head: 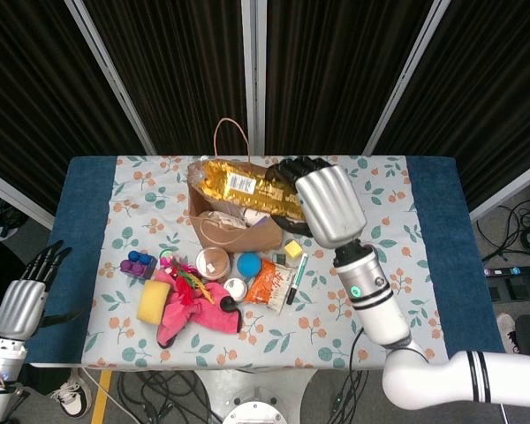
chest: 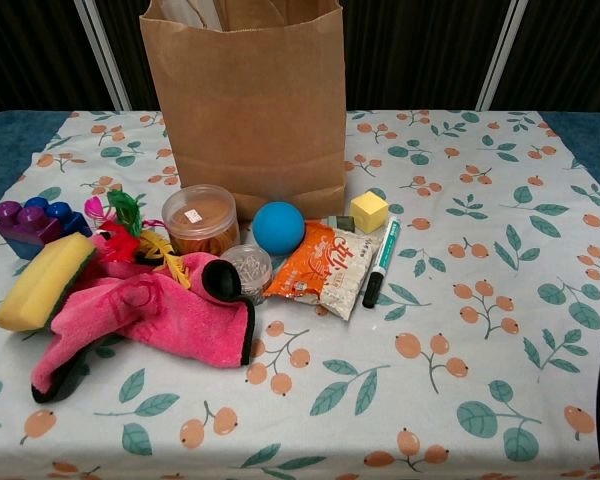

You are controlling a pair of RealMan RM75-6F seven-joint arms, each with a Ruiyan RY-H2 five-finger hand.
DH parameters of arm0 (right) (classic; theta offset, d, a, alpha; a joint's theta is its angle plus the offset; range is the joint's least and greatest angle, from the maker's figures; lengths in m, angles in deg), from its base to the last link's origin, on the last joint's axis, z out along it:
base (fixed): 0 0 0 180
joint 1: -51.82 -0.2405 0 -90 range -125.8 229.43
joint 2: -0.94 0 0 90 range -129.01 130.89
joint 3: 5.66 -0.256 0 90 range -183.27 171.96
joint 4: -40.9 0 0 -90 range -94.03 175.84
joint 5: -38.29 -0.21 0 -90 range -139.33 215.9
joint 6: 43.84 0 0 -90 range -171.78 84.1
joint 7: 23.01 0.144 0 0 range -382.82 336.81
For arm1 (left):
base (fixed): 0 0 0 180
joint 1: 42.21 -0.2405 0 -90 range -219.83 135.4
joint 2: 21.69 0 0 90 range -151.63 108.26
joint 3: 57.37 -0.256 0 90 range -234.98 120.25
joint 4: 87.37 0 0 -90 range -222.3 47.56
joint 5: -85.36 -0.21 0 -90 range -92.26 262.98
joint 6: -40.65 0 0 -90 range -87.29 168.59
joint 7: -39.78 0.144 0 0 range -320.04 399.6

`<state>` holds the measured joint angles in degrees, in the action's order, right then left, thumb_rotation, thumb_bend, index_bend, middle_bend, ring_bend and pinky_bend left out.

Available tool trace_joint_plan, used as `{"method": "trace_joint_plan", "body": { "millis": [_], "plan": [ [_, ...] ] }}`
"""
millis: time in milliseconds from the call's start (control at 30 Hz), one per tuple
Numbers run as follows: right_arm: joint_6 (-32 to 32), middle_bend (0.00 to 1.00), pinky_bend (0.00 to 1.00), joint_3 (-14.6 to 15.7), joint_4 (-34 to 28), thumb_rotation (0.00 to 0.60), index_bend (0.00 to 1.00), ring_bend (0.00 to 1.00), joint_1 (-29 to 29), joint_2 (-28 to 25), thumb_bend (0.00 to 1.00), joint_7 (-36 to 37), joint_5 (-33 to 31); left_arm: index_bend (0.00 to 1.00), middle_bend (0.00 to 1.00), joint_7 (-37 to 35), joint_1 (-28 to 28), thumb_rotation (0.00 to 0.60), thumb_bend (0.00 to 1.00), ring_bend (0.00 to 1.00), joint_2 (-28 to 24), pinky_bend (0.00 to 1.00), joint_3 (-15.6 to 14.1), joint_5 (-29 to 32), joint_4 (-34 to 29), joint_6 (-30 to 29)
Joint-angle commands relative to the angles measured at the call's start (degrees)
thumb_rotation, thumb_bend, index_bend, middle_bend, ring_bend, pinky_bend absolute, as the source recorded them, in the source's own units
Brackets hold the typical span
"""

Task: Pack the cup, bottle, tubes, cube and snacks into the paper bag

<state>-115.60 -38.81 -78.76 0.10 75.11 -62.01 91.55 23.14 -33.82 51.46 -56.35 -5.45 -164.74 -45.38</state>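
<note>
Pink cloth (chest: 150,320) against yellow sponge (chest: 40,283); blue ball (chest: 278,227) nearby.

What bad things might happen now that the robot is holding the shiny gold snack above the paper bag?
1. The long gold foil snack packet, held by the right hand, lies crosswise over the brown paper bag. If let go like that, it may catch on the rim or slide off outside.
2. The bag already holds a crumpled clear plastic wrapper and other things, so the packet may sit on top rather than drop in.
3. The bag stands unsupported, the left hand being far away; a push downward might tip it.
</note>
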Motion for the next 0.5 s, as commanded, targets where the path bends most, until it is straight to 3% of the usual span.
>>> {"method": "trace_joint_plan", "body": {
  "millis": [33, 133, 267, 500],
  "plan": [
    [2.4, 0.5, 0.52, -1.5, 10.9, 0.6, 0.59, 0.41, -7.2, 2.0, 0.24, -3.4, -3.2, 0.11, 0.1, 0.1, 0.1, 0.6, 0.05, 0.06, 0.0, 0.16, 0.1, 0.1, -0.1, 0.1],
    [5.8, 0.5, 0.52, 1.3, 17.3, 0.6, 0.59, 0.41, -11.1, 3.5, 0.24, -6.2, -1.6, 0.11, 0.1, 0.3, 0.1, 0.6, 0.05, 0.06, -0.1, 0.16, 0.0, 0.2, -0.2, 0.2],
    [14.2, 0.5, 0.52, 7.6, 25.3, 0.6, 0.59, 0.41, -16.6, 3.5, 0.24, -11.7, 4.6, 0.11, 0.1, 0.4, 0.1, 0.6, 0.05, 0.06, -0.4, 0.16, 0.1, 0.4, -0.7, 0.3],
    [20.9, 0.5, 0.52, 13.2, 30.5, 0.6, 0.59, 0.41, -22.9, 5.3, 0.24, -19.3, 7.1, 0.11, 0.1, 0.1, 0.3, 0.6, 0.05, 0.06, 0.0, 0.16, 0.1, 0.7, -0.5, 0.7]
  ]
}}
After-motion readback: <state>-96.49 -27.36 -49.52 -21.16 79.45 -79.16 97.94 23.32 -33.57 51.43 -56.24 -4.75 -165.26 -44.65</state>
